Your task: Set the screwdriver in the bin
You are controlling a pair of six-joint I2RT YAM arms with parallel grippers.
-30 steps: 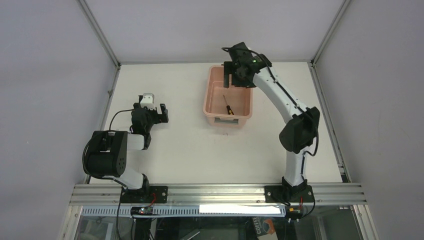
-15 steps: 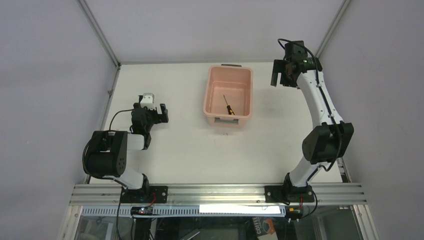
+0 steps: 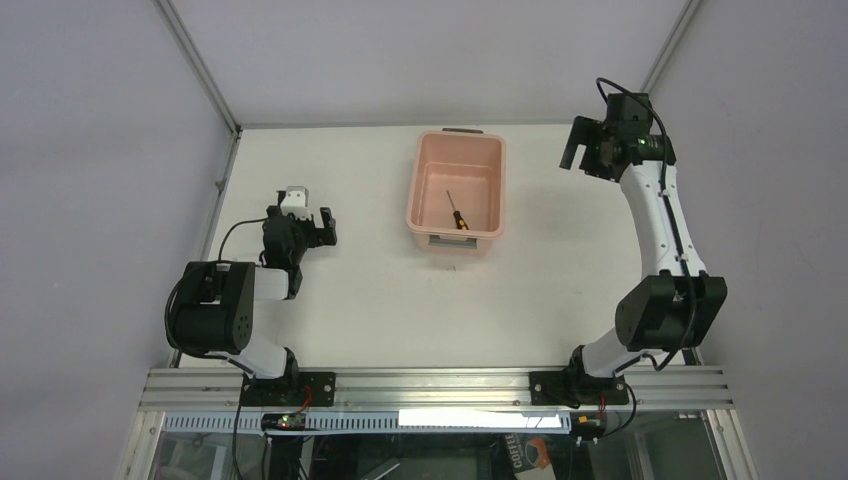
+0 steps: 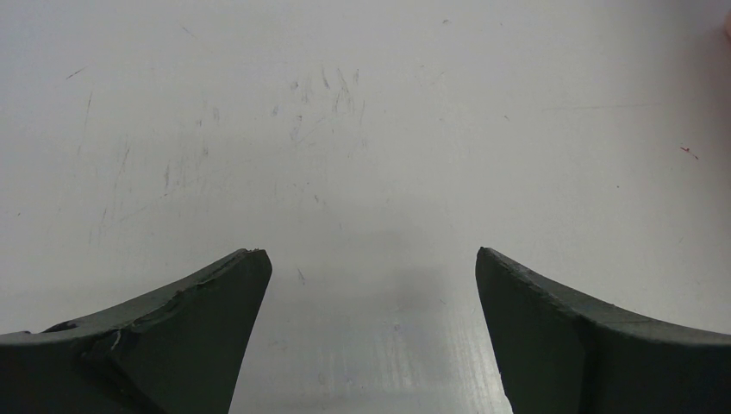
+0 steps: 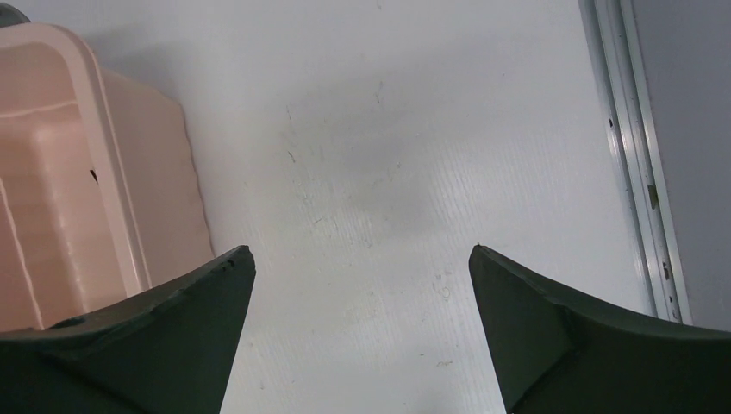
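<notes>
Bin (image 5: 103,155): right wrist view, cut by left edge; one corner and a side wall show
Screwdriver (image 3: 456,211): top view, tip shape too small to tell
Left gripper (image 4: 371,257): fingers (image 4: 164,345) cut by bottom edge
Right gripper (image 5: 362,252): fingers (image 5: 586,341) cut by bottom edge

Your tally, op: 1 bin (image 3: 412,195), 1 screwdriver (image 3: 457,213), 1 worktop (image 3: 400,300). You've got 2 arms, i.e. the left arm (image 3: 215,310) & the right arm (image 3: 660,210). Pincers: also 2, the left pincer (image 4: 371,259) & the right pincer (image 5: 360,254), w/ 2 fingers (image 4: 172,328) apiece in each wrist view, so 4 fingers total.
</notes>
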